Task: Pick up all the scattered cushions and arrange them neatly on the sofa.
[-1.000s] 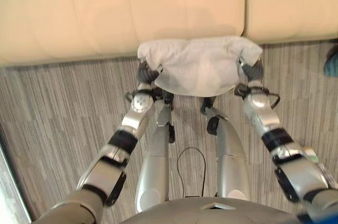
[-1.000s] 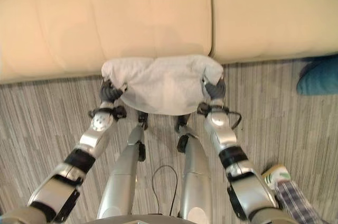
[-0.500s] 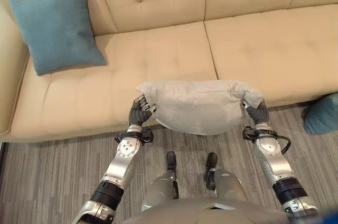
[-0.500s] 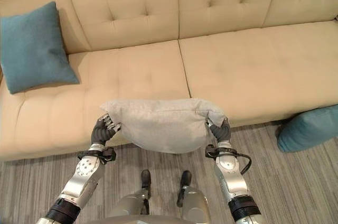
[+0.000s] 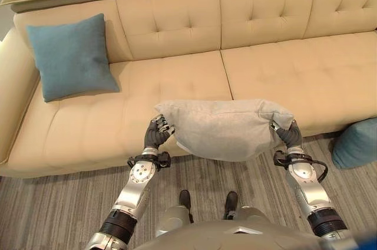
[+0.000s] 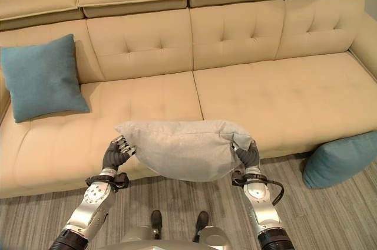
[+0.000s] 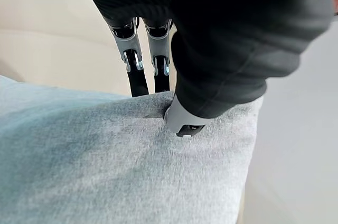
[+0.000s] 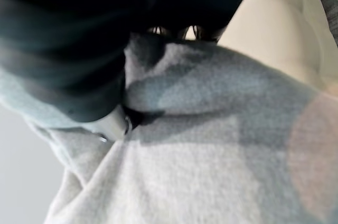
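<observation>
Left eye view: grey cushion (image 5: 227,129) gripped at both ends, left hand (image 5: 156,134) and right hand (image 5: 287,134) fingers curled into fabric (above sofa (image 5: 177,43) front edge). Best kept level, carried toward the backrest.

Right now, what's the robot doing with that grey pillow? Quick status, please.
Left hand and right hand shut on grey cushion, held above sofa front edge. One teal cushion on sofa, another on floor. Nothing blocking.

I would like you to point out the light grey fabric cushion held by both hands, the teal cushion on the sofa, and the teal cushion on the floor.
Light grey fabric cushion (image 5: 227,128): left eye view, front face.
Teal cushion on the sofa (image 6: 42,76): right eye view, centre.
Teal cushion on the floor (image 6: 344,158): right eye view, upper face.
</observation>
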